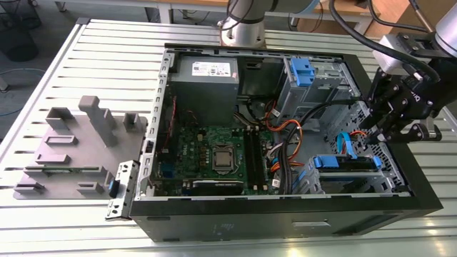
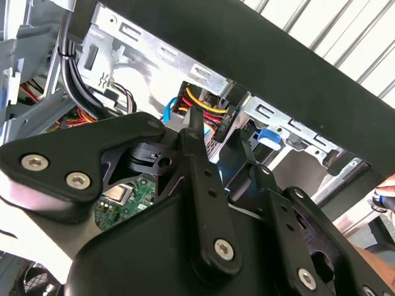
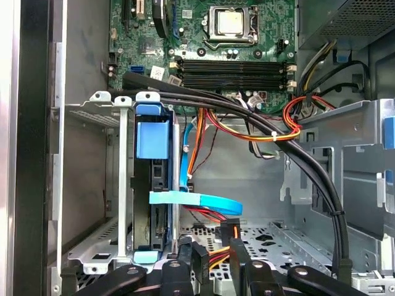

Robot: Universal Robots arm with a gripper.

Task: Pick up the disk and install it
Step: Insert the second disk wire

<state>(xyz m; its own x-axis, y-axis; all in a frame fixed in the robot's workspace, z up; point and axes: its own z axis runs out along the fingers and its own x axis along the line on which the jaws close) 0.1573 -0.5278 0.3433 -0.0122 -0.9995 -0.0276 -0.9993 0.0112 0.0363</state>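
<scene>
The disk (image 1: 346,163) stands on edge in the lower drive cage at the front corner of the open computer case, its blue rails showing. In the first wrist view the disk (image 3: 152,145) sits between the cage's metal walls, with a blue tab at each end. My gripper (image 1: 378,138) hangs over the case floor just beside that cage, apart from the disk. Its fingers are open, with nothing gripped. In the first wrist view orange and yellow wires show in the gap of the gripper (image 3: 217,262). In the second wrist view the gripper (image 2: 219,132) points at a black wired connector (image 2: 203,102).
A blue flat cable (image 3: 197,200) and a thick black cable bundle (image 3: 321,185) cross the bay near the fingers. The case also holds the motherboard (image 1: 214,155), the grey power supply (image 1: 205,75) and an upper cage with a blue latch (image 1: 303,72). A grey fixture (image 1: 78,144) lies on the slatted table.
</scene>
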